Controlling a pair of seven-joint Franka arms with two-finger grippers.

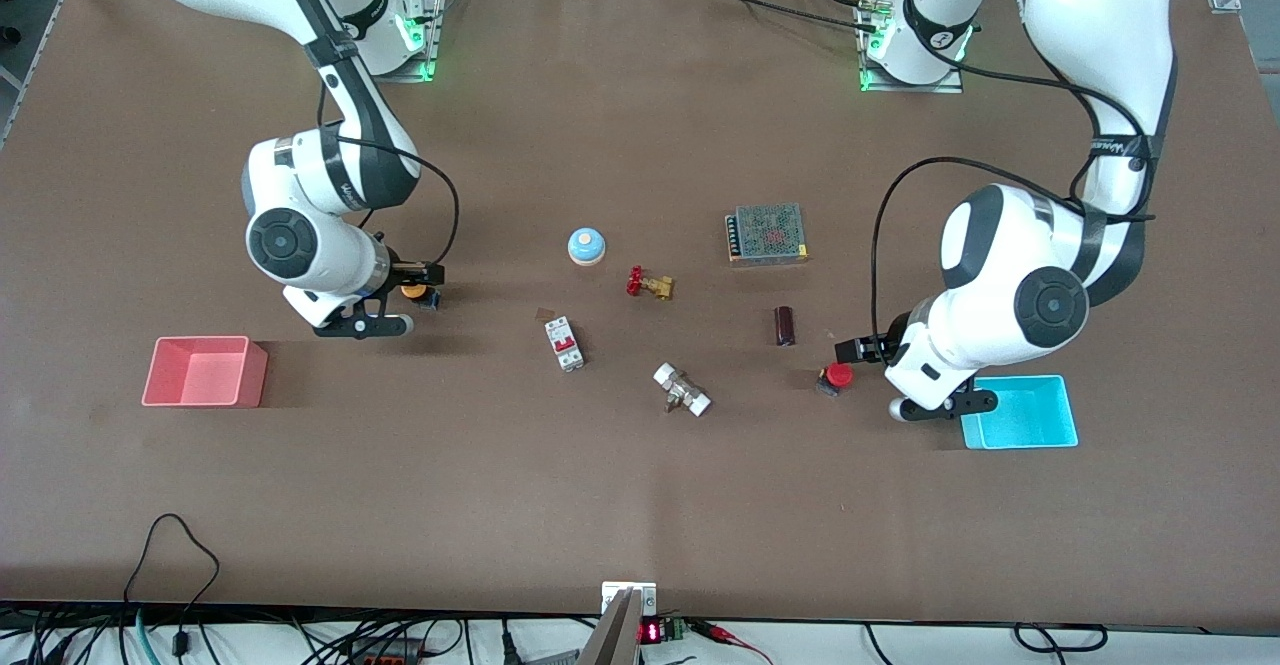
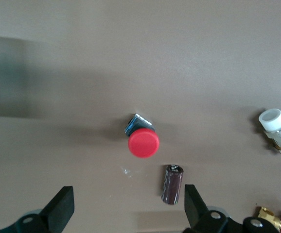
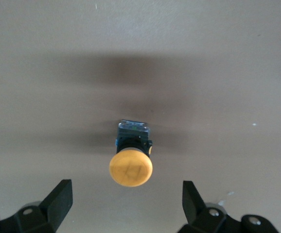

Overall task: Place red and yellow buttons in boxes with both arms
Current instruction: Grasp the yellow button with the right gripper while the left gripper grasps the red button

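Presently nothing is sitting boxed: left gripper (image 2: 126, 208) is gaping wide over red button (image 1: 838, 375), right gripper (image 3: 126, 204) likewise over yellow button (image 1: 411, 291); pink box (image 1: 205, 372), cyan box (image 1: 1025, 413) empty.

Even overhead light, soft shadows (wrist views blurred), no glare

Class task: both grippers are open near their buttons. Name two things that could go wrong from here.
1. The dark cylinder lies beside the red button; the open left gripper might catch or knock it.
2. The yellow button appears tipped on its side, so the open right gripper might pinch it off-centre and let it slip.
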